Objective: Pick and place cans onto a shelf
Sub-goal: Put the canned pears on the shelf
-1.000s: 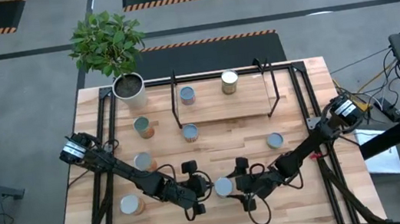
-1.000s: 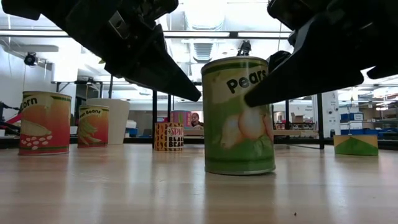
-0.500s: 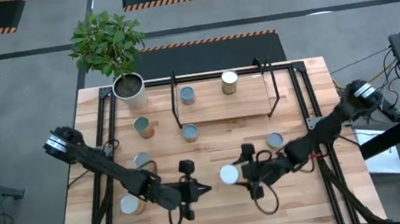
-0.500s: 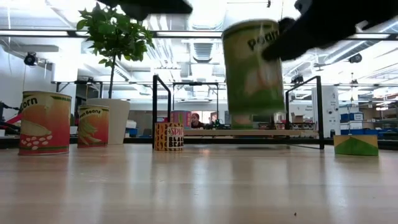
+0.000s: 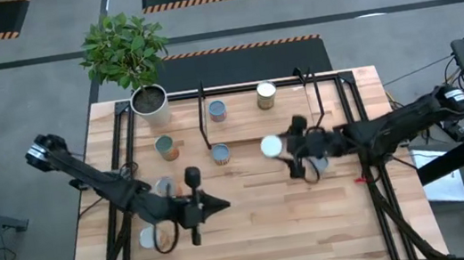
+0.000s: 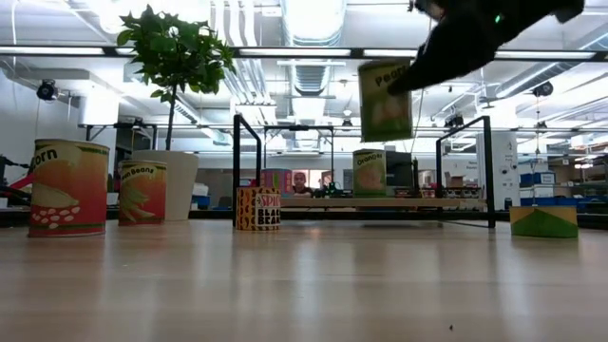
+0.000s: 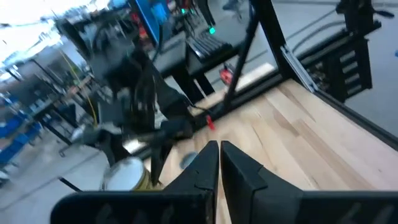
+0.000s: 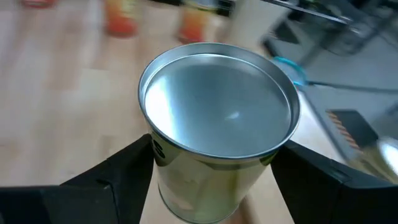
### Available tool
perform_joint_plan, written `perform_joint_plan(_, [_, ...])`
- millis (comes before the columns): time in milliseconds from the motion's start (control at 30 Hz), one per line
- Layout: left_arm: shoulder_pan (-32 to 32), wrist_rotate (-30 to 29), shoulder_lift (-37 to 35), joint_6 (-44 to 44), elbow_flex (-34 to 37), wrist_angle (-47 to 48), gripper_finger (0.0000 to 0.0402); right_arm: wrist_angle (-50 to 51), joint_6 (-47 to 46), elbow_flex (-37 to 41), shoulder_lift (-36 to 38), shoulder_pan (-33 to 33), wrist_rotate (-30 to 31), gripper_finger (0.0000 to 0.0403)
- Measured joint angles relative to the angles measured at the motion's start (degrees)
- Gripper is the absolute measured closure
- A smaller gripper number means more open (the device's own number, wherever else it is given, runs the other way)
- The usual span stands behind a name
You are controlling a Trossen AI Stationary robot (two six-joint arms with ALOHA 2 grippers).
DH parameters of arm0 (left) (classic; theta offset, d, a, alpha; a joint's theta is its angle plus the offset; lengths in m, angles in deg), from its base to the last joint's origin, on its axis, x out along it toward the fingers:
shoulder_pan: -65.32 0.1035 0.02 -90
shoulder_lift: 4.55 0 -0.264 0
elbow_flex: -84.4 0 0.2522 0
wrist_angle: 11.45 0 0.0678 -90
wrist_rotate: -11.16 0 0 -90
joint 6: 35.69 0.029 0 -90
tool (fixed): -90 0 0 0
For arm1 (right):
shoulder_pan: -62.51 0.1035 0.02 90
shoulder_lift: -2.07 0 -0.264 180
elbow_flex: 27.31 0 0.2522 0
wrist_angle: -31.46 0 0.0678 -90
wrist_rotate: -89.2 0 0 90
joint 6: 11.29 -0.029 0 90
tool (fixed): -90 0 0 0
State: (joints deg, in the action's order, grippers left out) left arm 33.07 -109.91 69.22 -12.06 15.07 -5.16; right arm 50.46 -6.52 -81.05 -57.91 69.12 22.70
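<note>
My right gripper (image 5: 281, 147) holds a green-labelled pear can (image 5: 271, 146), held high above the table (image 6: 385, 100) just in front of the shelf (image 5: 263, 128). The shelf, black rods around a light board, carries two cans (image 5: 217, 110) (image 5: 266, 95). More cans stand upright on the tabletop (image 5: 166, 147) (image 5: 221, 153) (image 5: 164, 186). My left gripper (image 5: 221, 205) is shut and empty, high over the table's near left part; its closed fingers show in the left wrist view (image 7: 219, 158). My right gripper pinches the pear can between its two fingers, one finger (image 8: 118, 177) on each side of the can's wall just below the top rim (image 8: 158, 152). The fingers come roughly level from the table's right. The can is upright and lifted clear of the table.
A white pot with a green plant (image 5: 149, 100) stands at the far left corner. One can (image 5: 149, 238) stands near the left arm, and another (image 5: 318, 165) lies partly under my right arm. In the low view, cans (image 6: 68, 187) (image 6: 258, 208) stand on the left.
My right gripper has lifted the pear can off the table's near middle and carried it up and toward the far edge, to just in front of the shelf; the can stays upright. My left gripper has drawn back from the can toward the table's left edge.
</note>
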Motion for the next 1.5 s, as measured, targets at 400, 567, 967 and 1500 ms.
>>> perform_joint_plan(400, [0.11, -0.09, -5.87, -1.48, 0.26, 6.78, 0.0402, -10.74, 0.4, 9.15, 2.01, -16.81, -8.59, 0.0122])
perform_joint_plan(567, [0.11, -0.49, -5.89, -0.72, 0.26, 7.38, 0.0402, -18.15, 0.05, 11.34, -0.2, -20.59, -10.18, 0.0122])
perform_joint_plan(967, [0.11, -3.1, -5.86, 0.14, 0.26, 7.57, 0.0402, -22.86, 0.24, 11.04, -8.8, -21.29, -10.01, 0.0122])
perform_joint_plan(1500, [0.11, -3.08, -5.84, 0.09, 0.26, 7.59, 0.0402, -22.14, 1.96, 10.38, -10.31, -23.26, -9.84, 0.0058])
